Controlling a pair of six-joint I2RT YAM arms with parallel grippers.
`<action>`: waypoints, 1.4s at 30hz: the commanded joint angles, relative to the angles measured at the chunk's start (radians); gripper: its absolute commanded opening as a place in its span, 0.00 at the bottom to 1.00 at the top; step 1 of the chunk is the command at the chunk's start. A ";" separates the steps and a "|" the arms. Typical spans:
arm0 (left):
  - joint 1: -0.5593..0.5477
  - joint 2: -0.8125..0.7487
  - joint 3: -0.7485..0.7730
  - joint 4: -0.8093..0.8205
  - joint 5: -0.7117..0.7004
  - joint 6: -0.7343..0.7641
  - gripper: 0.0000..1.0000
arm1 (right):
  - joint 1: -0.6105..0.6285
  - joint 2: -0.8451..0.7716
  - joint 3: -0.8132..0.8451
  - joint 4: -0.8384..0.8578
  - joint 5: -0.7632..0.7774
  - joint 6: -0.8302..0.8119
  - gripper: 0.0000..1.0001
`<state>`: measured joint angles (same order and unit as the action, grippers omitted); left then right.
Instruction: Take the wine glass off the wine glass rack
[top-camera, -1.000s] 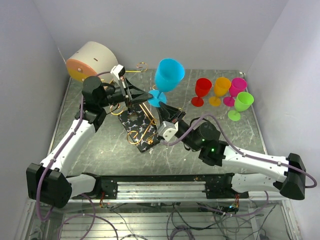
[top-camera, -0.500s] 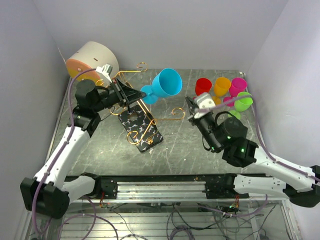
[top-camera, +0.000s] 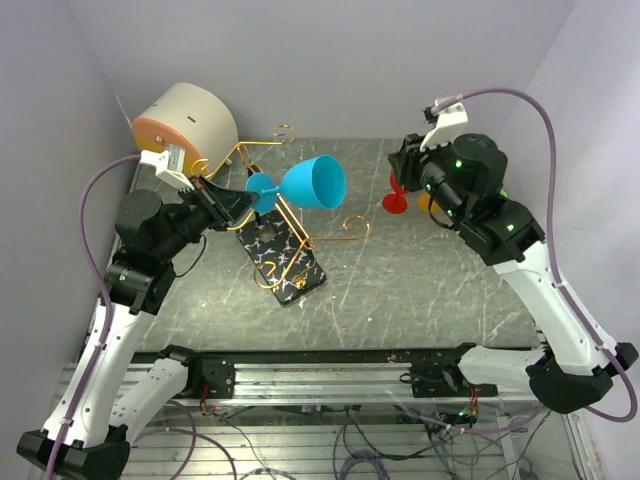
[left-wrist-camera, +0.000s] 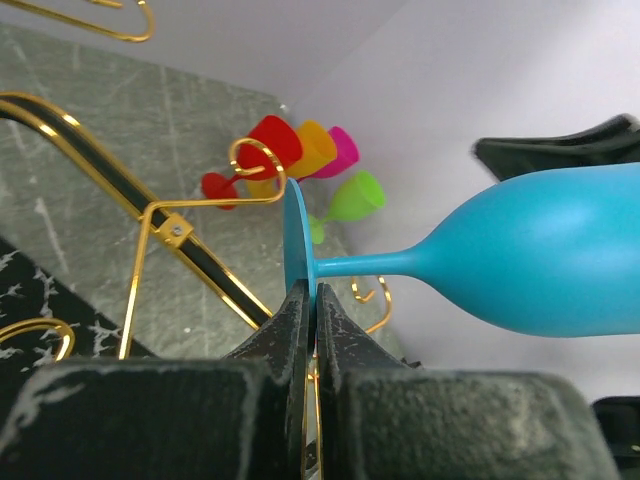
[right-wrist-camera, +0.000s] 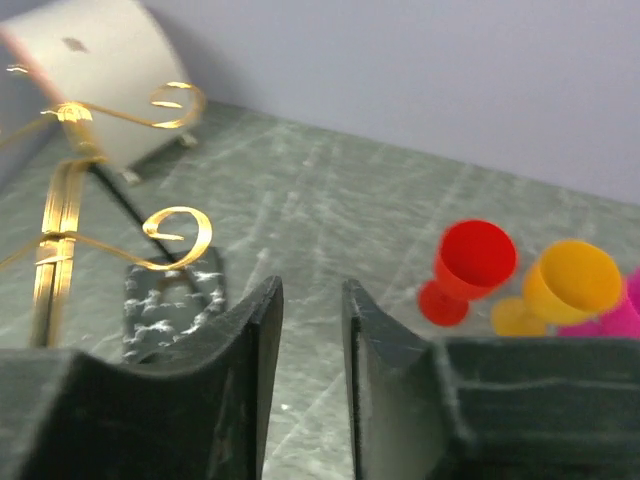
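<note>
The blue wine glass (top-camera: 312, 182) lies on its side in the air above the rack, bowl pointing right. My left gripper (top-camera: 250, 194) is shut on the edge of its round foot (left-wrist-camera: 296, 235), as the left wrist view shows (left-wrist-camera: 313, 300). The wine glass rack (top-camera: 283, 262), gold wire on a black veined base, stands just below; one curled arm end (left-wrist-camera: 255, 160) lies close behind the foot. My right gripper (top-camera: 403, 170) is raised at the back right, jaws apart and empty (right-wrist-camera: 312, 290), well away from the glass.
A round beige drum with an orange face (top-camera: 182, 122) stands at the back left. Red (right-wrist-camera: 475, 262), orange (right-wrist-camera: 570, 282) and magenta (right-wrist-camera: 625, 315) glasses stand at the back right below my right arm; a green one (left-wrist-camera: 360, 195) is beside them.
My left gripper has drawn back to the left with the blue glass, which tipped from upright to lying sideways. My right arm has left the rack and risen to the back right.
</note>
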<state>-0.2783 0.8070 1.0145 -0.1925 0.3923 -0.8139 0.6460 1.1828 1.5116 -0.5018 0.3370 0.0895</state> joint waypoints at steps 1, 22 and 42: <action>0.008 -0.008 0.020 -0.072 -0.087 0.077 0.07 | -0.019 0.015 0.132 -0.096 -0.378 0.139 0.39; 0.007 0.017 0.042 -0.028 -0.031 0.058 0.07 | -0.019 0.083 0.141 0.018 -0.762 0.231 0.48; 0.007 0.060 0.110 -0.162 -0.131 0.123 0.47 | -0.020 0.091 0.189 0.089 -0.537 0.240 0.00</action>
<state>-0.2771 0.8566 1.0676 -0.2905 0.3321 -0.7410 0.6292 1.2972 1.6371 -0.4320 -0.3557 0.3405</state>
